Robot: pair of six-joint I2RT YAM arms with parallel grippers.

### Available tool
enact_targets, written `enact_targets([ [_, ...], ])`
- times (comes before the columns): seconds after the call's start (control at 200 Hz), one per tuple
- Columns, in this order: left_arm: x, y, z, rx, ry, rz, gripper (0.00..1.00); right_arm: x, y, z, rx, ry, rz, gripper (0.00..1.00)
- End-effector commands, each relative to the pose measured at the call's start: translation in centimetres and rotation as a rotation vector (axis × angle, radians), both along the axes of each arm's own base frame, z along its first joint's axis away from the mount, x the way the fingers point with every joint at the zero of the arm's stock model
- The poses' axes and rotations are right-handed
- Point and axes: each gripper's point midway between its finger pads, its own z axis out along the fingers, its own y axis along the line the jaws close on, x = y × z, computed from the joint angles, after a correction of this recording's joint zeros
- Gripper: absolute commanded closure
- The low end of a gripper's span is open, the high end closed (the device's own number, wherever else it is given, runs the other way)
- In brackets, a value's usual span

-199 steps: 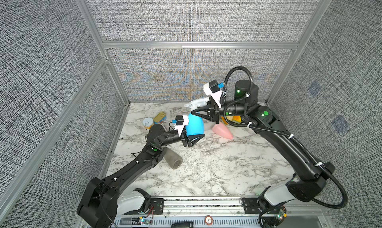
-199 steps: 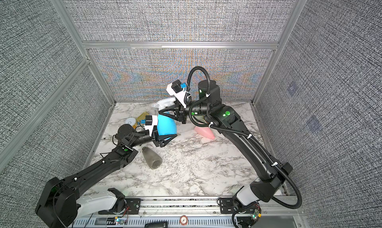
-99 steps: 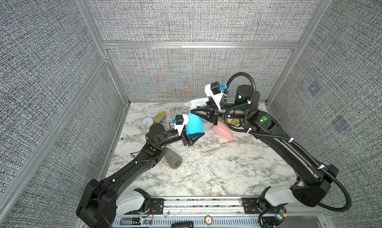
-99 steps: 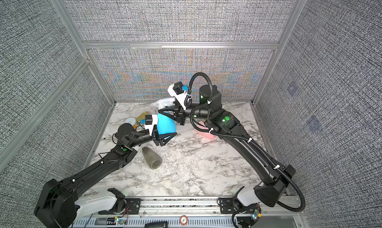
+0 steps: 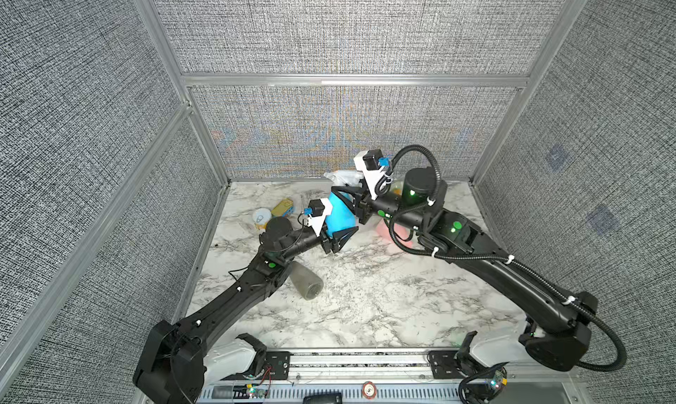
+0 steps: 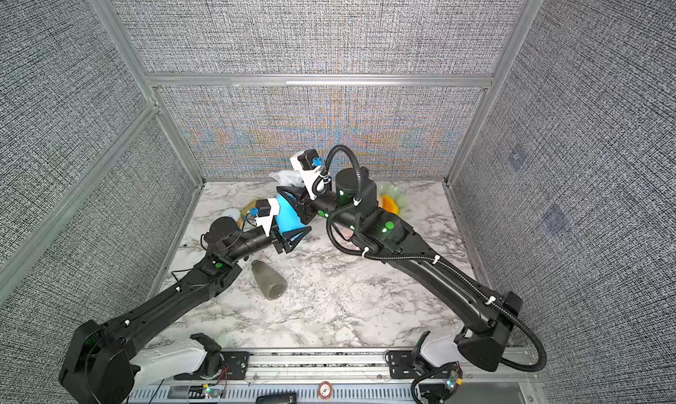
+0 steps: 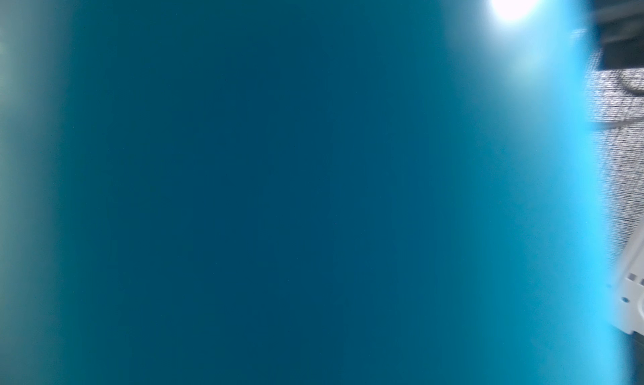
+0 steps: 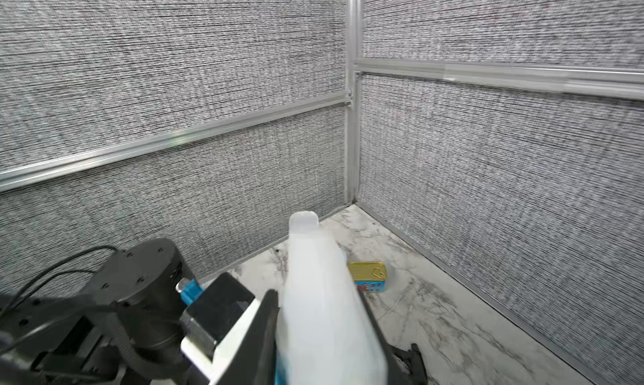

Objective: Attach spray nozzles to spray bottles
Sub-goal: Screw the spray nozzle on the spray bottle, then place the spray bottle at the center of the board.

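Blue bottle (image 5: 339, 217) was clamped in left gripper (image 5: 338, 237) | right gripper (image 8: 324, 338) pinched nozzle (image 8: 313, 278) | risk: tilted nozzle could cross-thread.

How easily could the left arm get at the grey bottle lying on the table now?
Probably not yet: the left tool is busy gripping the blue bottle, and the grey bottle lies close beside that arm's own elbow.

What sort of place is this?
Likely a robot test booth: grey fabric walls on metal framing, a marble-patterned table, and a left arm and right arm mounted along its front edge.
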Motion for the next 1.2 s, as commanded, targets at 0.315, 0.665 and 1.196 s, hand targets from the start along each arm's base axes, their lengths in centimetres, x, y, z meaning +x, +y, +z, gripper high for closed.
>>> enact_targets([
  [0.315,0.7,0.7,1.1,-0.002,-0.08,0.077,0.38,-0.5,2.0,-3.8,-0.142,0.014,-0.331,1.0],
  [0.665,0.6,1.1,1.0,-0.009,-0.104,0.096,0.38,-3.1,2.1,-1.0,-0.053,0.02,-0.186,0.55],
  [1.196,-3.2,0.7,2.9,-0.109,-0.154,-0.086,0.36,-9.2,-5.2,-2.2,-0.045,-0.047,0.124,0.1],
])
